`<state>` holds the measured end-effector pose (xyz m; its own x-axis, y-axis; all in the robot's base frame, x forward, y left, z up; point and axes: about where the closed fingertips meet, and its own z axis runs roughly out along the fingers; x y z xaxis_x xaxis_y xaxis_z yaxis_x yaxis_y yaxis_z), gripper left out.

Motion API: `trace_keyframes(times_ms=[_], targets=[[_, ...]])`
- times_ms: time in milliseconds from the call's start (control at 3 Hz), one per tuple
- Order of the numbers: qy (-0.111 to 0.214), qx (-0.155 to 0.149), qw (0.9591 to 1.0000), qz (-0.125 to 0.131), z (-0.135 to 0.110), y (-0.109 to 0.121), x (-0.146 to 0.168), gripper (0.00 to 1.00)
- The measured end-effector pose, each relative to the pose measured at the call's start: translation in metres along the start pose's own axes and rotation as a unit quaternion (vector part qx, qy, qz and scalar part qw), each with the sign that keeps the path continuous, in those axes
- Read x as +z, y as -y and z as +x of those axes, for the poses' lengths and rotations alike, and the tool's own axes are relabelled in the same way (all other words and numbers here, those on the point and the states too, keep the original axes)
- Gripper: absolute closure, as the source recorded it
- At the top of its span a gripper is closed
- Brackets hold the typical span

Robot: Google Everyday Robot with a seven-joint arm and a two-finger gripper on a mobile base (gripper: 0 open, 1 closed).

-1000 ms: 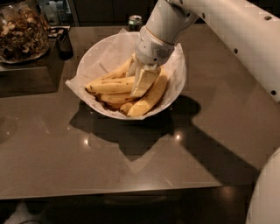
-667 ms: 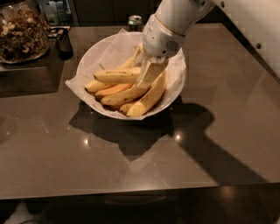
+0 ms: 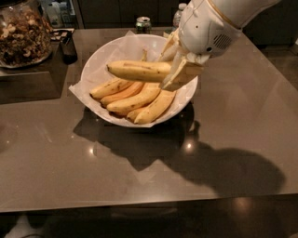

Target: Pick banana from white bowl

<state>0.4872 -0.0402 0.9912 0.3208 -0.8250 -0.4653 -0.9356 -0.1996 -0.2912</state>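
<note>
My gripper [image 3: 176, 65] is above the right side of the white bowl [image 3: 95, 60]. It is shut on the banana [image 3: 137, 71], a thick yellow one with brown specks, held level in the air over the bowl with its dark stem end pointing left. Several other yellow bananas [image 3: 135, 100] lie side by side in the bowl on crumpled white paper, below the lifted one. The white arm reaches in from the upper right.
A glass jar of nuts [image 3: 24, 35] stands at the back left on a dark block. A small dark object [image 3: 68, 49] stands beside it. A green can [image 3: 143, 24] and a bottle [image 3: 179, 13] stand behind the bowl. The brown table's front edge [image 3: 139, 202] runs along the bottom.
The gripper has risen from among the bananas in the bowl, carrying one banana up and clear of the others.
</note>
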Motion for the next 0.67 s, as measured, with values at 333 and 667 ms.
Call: trace_keyframes(times_ms=[333,667], targets=[[0.036,0.029,0.9984,0.033,-0.0016,-0.0471,-0.0306,1.0],[0.036,0.029,0.9984,0.033,-0.0016,-0.0471,-0.0306,1.0]])
